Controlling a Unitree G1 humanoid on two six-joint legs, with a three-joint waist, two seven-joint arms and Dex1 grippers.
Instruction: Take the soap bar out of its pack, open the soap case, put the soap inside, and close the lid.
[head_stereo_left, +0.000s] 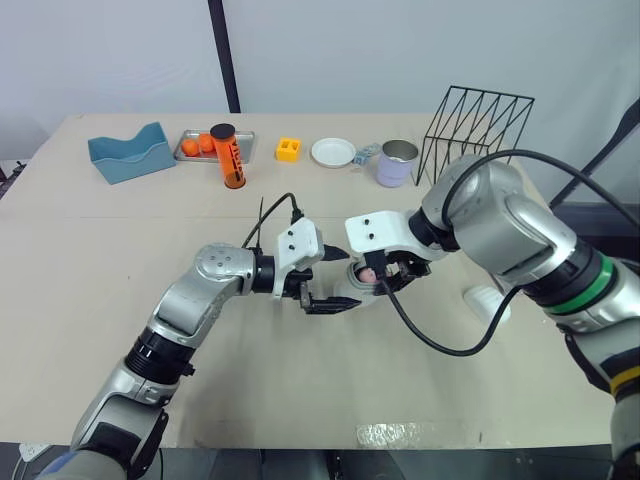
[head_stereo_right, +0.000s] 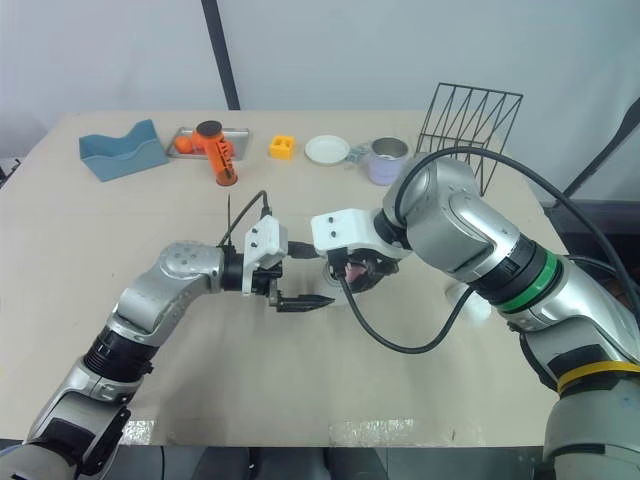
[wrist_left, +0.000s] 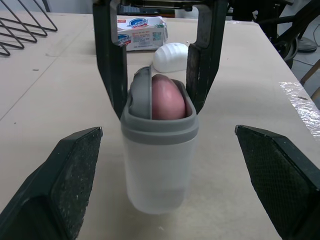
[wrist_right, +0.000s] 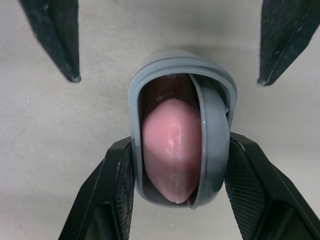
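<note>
Soap case (wrist_left: 159, 165) stands upright mid-counter (head_stereo_left: 300, 400) with the pink soap (wrist_left: 167, 97) inside and the grey lid (wrist_right: 212, 125) part open (tilted inside the rim). Right end effector (wrist_right: 180, 142) pinches the case's rim on both sides. Left end effector (wrist_left: 167, 131) sits at the case's 9 o'clock, fingers spread, not touching.

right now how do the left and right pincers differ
The left pincer is wide open, its fingers clear of the case on either side; the right pincer is shut on the case's gray rim. The left pincer lies level with the table, aimed at the case's side; the right pincer points down from above. Both are black, two-fingered, and straddle the same case, with the pink soap inside.
</note>
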